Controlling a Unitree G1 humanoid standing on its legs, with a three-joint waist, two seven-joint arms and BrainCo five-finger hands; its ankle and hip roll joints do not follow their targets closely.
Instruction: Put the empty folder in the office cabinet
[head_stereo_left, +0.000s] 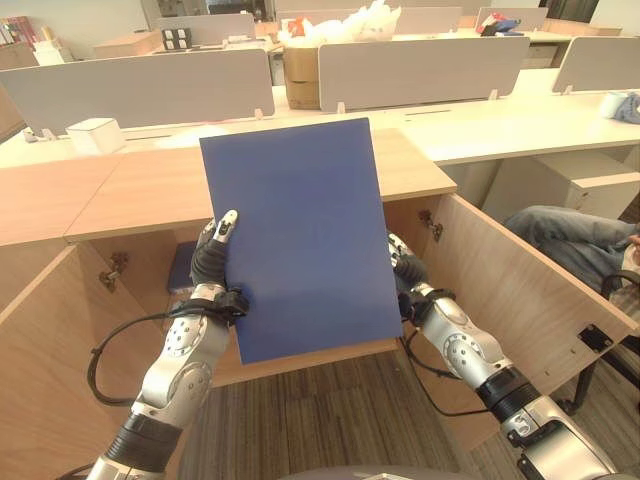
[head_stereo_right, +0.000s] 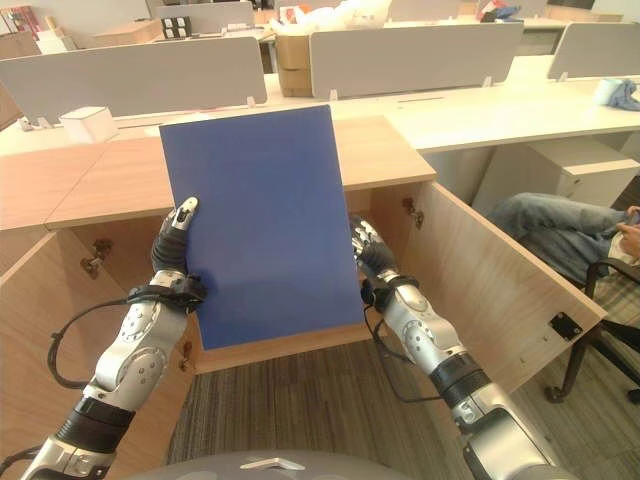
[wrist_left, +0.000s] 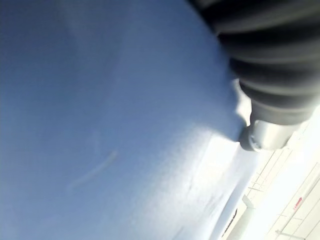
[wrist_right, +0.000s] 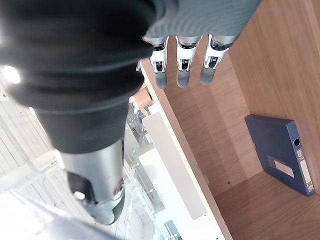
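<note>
A flat blue folder (head_stereo_left: 300, 235) stands upright in front of the open wooden cabinet (head_stereo_left: 140, 190), held by my left hand alone. My left hand (head_stereo_left: 212, 258) grips its left edge, thumb on the front face and fingers behind; the left wrist view looks straight onto the folder's blue surface (wrist_left: 110, 125). My right hand (head_stereo_left: 405, 268) is at the folder's right edge, partly behind it. Its fingers (wrist_right: 182, 67) are straight and point into the cabinet.
Another blue binder (wrist_right: 280, 152) lies inside the cabinet, also visible as a binder (head_stereo_left: 183, 268) left of the folder. Cabinet doors (head_stereo_left: 510, 290) stand open on both sides. A seated person's legs (head_stereo_left: 570, 235) are at the right. Desks with grey dividers (head_stereo_left: 140, 90) lie beyond.
</note>
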